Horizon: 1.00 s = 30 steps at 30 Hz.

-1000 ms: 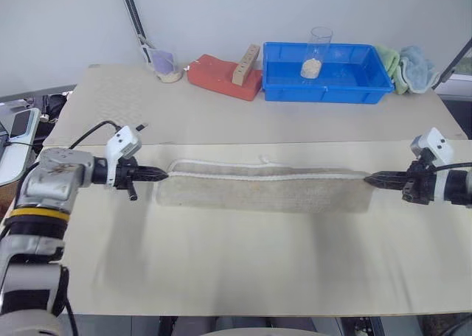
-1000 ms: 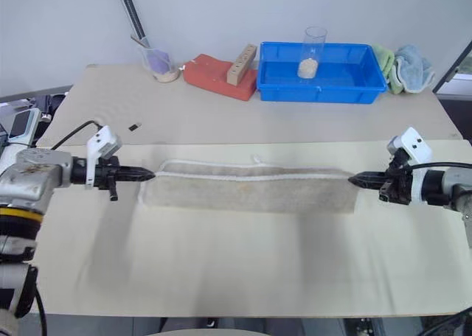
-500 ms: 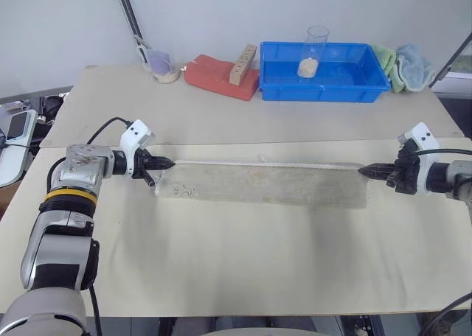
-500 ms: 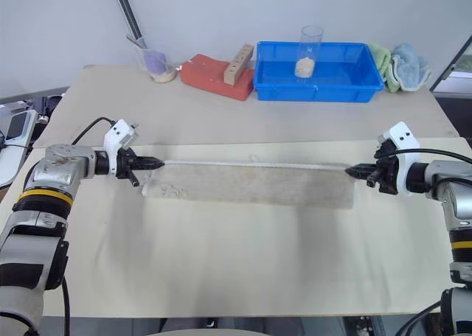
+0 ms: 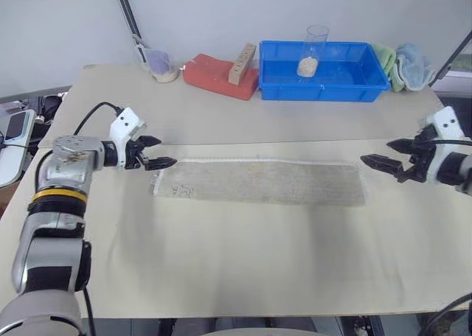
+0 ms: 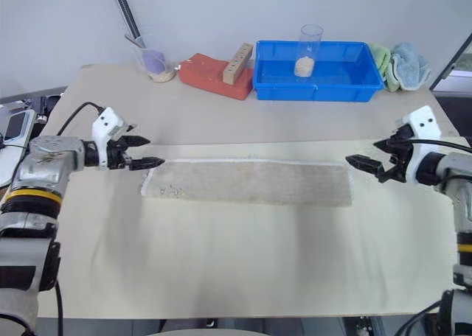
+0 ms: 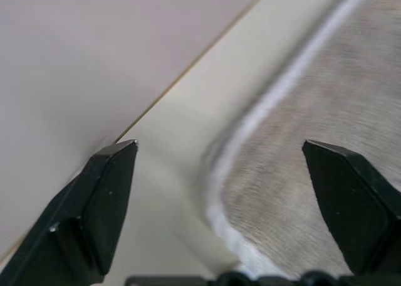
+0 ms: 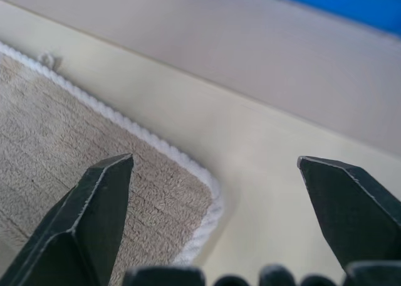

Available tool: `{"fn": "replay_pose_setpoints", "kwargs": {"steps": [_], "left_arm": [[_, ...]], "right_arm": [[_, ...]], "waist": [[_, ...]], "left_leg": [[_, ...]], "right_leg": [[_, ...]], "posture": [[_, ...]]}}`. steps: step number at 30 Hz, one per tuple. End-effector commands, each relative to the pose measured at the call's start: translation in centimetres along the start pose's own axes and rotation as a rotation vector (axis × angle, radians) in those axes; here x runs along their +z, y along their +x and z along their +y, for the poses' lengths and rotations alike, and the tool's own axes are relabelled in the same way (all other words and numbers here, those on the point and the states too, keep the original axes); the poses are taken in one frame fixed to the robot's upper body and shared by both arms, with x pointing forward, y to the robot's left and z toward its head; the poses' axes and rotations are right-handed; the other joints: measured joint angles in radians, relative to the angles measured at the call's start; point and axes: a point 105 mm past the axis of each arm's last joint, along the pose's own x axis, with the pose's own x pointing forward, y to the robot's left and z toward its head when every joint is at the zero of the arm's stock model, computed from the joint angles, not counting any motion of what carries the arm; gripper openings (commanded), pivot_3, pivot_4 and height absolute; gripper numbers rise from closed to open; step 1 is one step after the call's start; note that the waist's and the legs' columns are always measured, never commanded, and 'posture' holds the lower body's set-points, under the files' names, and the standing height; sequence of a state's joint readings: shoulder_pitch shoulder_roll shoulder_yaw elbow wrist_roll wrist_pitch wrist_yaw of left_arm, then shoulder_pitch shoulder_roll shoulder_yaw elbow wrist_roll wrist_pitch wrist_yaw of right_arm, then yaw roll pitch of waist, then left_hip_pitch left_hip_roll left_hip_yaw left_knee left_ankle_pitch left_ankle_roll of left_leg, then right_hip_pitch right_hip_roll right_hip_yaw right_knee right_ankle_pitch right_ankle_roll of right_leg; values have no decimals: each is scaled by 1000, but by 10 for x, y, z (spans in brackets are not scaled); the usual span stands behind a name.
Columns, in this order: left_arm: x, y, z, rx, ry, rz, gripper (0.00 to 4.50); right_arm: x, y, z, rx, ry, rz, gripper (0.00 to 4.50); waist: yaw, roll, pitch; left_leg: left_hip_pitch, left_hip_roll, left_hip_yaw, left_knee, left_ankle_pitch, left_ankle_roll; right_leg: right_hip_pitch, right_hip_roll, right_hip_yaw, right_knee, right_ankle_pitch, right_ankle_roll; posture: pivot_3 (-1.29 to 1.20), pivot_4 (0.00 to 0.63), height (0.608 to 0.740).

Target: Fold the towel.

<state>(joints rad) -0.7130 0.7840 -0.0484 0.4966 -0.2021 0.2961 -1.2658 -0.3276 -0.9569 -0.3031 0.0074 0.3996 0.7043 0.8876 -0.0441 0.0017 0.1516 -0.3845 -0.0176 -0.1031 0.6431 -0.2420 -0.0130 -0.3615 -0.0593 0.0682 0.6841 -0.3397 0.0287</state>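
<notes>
Lying flat across the middle of the large beige table (image 5: 236, 262), the beige-grey terry towel (image 5: 258, 181) with whitish cord edging forms a long narrow folded strip, reaching almost from one gripper to the other. A small dark printed mark sits near its left end, too small to read, and no other writing can be made out anywhere.

Along the far edge of the table stands a blue plastic tray (image 5: 324, 74) holding a clear glass tumbler (image 5: 315, 52) with something pale in its bottom. Left of the tray lies a red slab (image 5: 220, 77) with a pale wooden block (image 5: 245, 62) resting on it, and further left a small clear cup (image 5: 161, 65) with purple and pale contents that are hard to identify. Right of the tray, a green cloth (image 5: 389, 57) and a light blue cloth (image 5: 415, 65) lie bunched together.

The left gripper (image 5: 164, 159) hangs just off the towel's left end, fingers spread apart and holding nothing. The right gripper (image 5: 377, 161) hangs just beyond the towel's right end, its fingers likewise spread and empty; its arm is cut off by the picture edge.
</notes>
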Motion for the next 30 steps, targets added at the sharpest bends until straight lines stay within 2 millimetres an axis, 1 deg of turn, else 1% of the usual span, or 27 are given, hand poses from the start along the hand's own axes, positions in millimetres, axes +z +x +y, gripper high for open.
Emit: {"fn": "replay_pose_setpoints", "kwargs": {"steps": [1, 2, 3, 5, 7, 9, 11, 15, 22, 23, 24, 26, 27, 30], "left_arm": [[35, -2, -47, -215, 135, -98, 4500], [39, -2, -62, -270, 161, -111, 4500], [42, -1, -73, -303, 175, -119, 4500], [47, -1, -87, -335, 189, -138, 4500], [55, 3, -112, -412, 236, -171, 4500], [57, 5, -125, -455, 267, -184, 4500], [57, 6, -129, -471, 280, -179, 4500], [56, 8, -128, -472, 304, -176, 4500], [55, 10, -119, -441, 315, -212, 4500], [55, 10, -118, -439, 316, -217, 4500], [54, 10, -117, -438, 315, -218, 4500], [50, 9, -115, -433, 311, -215, 4500], [48, 8, -114, -428, 308, -210, 4500], [44, 6, -112, -418, 302, -202, 4500]], "right_arm": [[7, -11, 16, -60, -46, -56, 4457], [1, -12, 21, -83, -36, -58, 4457], [-4, -12, 25, -105, -31, -58, 4457], [-11, -13, 30, -134, -23, -53, 4457], [-30, -10, 30, -236, 39, -39, 4457], [-44, -9, 30, -303, 75, -24, 4457], [-52, -9, 30, -345, 118, -26, 4457], [-68, -3, 45, -321, 223, -8, 4457], [-87, 4, 47, -361, 335, 23, 4457], [-88, 5, 48, -361, 337, 27, 3944], [-90, 6, 49, -363, 345, 37, 3670], [-95, 7, 50, -369, 350, 52, 2906], [-96, 7, 50, -372, 351, 55, 2640], [-96, 8, 50, -373, 352, 47, 1604]], "waist": [[2, 0, 0], [3, 0, 0], [4, 0, 0], [5, 0, 0], [5, 0, 0], [4, 0, 0], [4, 0, 0], [1, 0, 0], [1, 0, 0], [1, 0, 0], [1, 0, 0], [1, 0, 0], [1, 0, 0], [0, 0, 0]], "left_leg": [[1, 0, 0, 0, 0, 0], [0, 0, -1, 0, 0, 0], [1, 1, -1, 1, 0, 0], [1, 0, -1, 1, 0, 0], [2, 0, -1, 0, 0, 0], [3, 0, -1, 0, 0, 0], [3, -1, -1, 0, 0, 0], [4, -1, 0, -1, 0, 0], [5, -1, 0, -1, 0, 0], [5, -1, 0, -1, 0, 0], [5, -1, 0, -1, 0, 0], [5, -1, -1, -1, 0, 0], [5, -1, -1, -1, 0, 0], [6, -1, -1, -1, 0, 0]], "right_leg": [[1, 0, 0, 0, 0, 0], [1, 0, 0, -1, 0, 0], [2, 0, 0, -2, 0, 0], [3, -1, 1, -4, 0, 0], [4, -1, 2, -5, 0, 0], [5, 0, 2, -5, 0, 0], [5, 0, 2, -5, 0, 0], [5, 0, 2, -6, 0, 0], [6, 1, 2, -6, 0, 0], [6, 1, 2, -6, 0, 0], [6, 1, 2, -6, 0, 0], [6, 1, 2, -6, 0, 0], [6, 1, 2, -6, 0, 0], [6, 1, 2, -6, 0, 0]], "posture": [[0, 150, 740], [0, 150, 740], [0, 150, 740], [0, 150, 740], [0, 150, 740], [0, 150, 740], [0, 150, 740], [0, 150, 740], [0, 150, 740], [0, 150, 740], [0, 150, 740], [0, 150, 740], [0, 150, 740], [0, 150, 740]]}}
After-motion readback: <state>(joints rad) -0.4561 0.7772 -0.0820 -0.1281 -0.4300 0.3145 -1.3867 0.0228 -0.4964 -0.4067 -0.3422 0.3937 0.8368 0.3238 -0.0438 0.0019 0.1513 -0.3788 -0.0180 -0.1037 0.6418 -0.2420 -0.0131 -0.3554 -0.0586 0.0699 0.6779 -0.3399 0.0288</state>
